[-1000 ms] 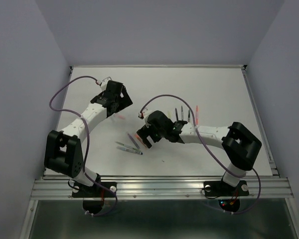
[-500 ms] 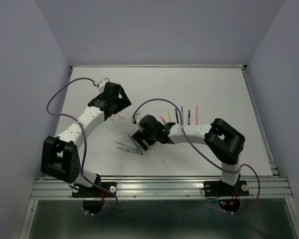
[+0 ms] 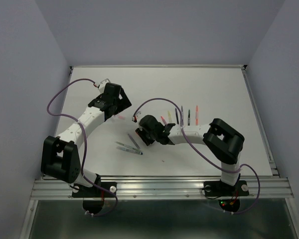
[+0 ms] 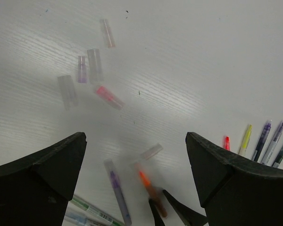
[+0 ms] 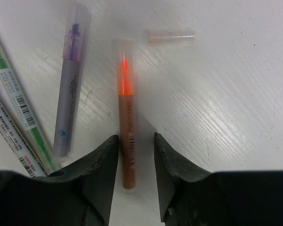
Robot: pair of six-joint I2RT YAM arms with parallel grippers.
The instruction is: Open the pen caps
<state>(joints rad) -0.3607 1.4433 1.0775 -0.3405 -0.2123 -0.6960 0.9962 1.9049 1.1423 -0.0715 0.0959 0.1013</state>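
Folding its elbow inward over the last second, the right arm has brought the right gripper (image 5: 135, 142) down onto the orange pen (image 5: 128, 117). The left arm has hardly shifted. The right fingers (image 5: 101, 162) straddle the barrel at a narrow gap, the left one seemingly against it and the other just clear, so I judge the grip not yet closed. This pen's clear cap (image 5: 124, 54) is on, over the orange tip. The left gripper (image 4: 134, 141) hangs wide and empty above the table (image 3: 214, 84), looking down on six loose caps (image 4: 94, 63) scattered just beyond the orange pen. Further right lies a row of uncapped pens (image 3: 177, 115), about five, well apart from the capped ones. That suggests the job is more than half done. Left to open, as far as I can tell, are the orange pen, the purple pen (image 5: 70, 94) just beside it, the green pen (image 5: 14, 94) and one more pen at the frame edge, too cropped to tell its colour. The step in hand looks like clamping the orange barrel so that the other gripper can pull its cap.
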